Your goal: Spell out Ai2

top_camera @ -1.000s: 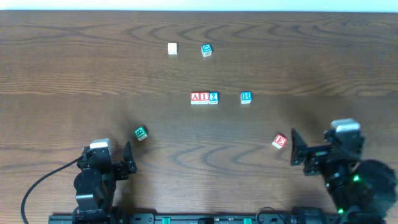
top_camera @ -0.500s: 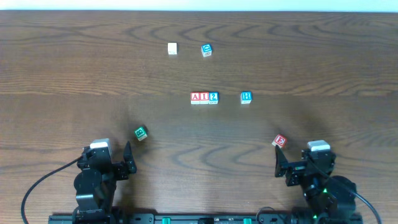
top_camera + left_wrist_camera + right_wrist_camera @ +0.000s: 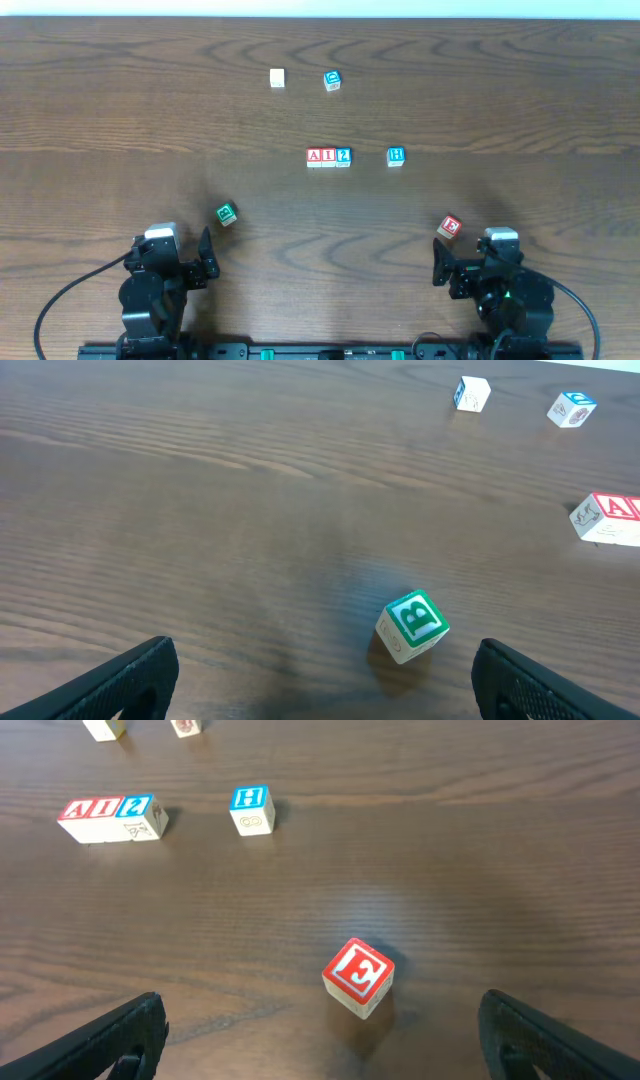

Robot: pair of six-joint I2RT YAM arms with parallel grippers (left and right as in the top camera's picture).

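Observation:
Three letter blocks stand touching in a row at the table's middle: a red A (image 3: 315, 156), a red I (image 3: 328, 156) and a blue 2 (image 3: 343, 156). The row also shows in the right wrist view (image 3: 110, 817). My left gripper (image 3: 205, 262) is open and empty at the near left, a green B block (image 3: 412, 625) just in front of it. My right gripper (image 3: 442, 268) is open and empty at the near right, a red E block (image 3: 358, 976) just in front of it.
A blue H block (image 3: 395, 156) stands right of the row. A white block (image 3: 277, 78) and a blue block (image 3: 332, 80) lie at the far side. The green B block (image 3: 225, 213) and red E block (image 3: 449, 227) lie near the arms.
My right arm has drawn back toward the near edge and shifted left, settling behind the red E block. The left arm and all blocks have not moved.

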